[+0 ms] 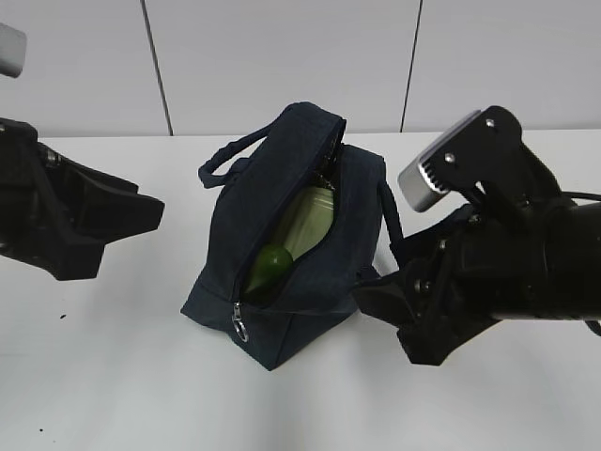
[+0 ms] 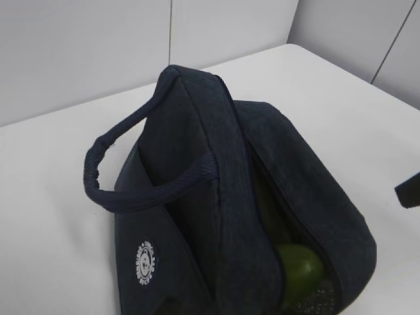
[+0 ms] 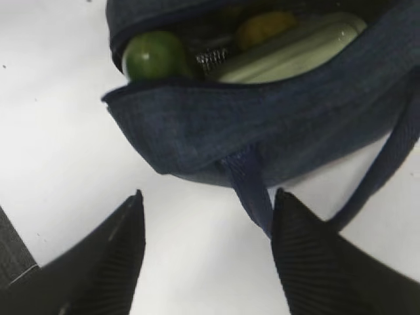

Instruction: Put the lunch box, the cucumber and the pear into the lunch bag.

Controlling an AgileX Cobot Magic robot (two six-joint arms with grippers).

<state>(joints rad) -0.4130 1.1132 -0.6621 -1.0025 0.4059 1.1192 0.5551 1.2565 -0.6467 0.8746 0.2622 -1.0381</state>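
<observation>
Lunch bag (image 3: 262, 125) just beyond right fingers (image 3: 308, 262)

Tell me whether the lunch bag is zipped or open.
Open: the lunch bag gapes, showing the cucumber and lunch box inside.

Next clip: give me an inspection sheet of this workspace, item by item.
Surface: white table, a few dark specks.
Job's things: lunch bag upright, zipper open; inside it the lunch box, cucumber and pear.
Clutter: nothing seen.
Grippers: left gripper off the bag, jaws partly open; right gripper open, empty, beside the bag, a handle strap lying between its fingers.
Cables: a thin black one at the right gripper.
Surroundings: pale panelled wall.
</observation>
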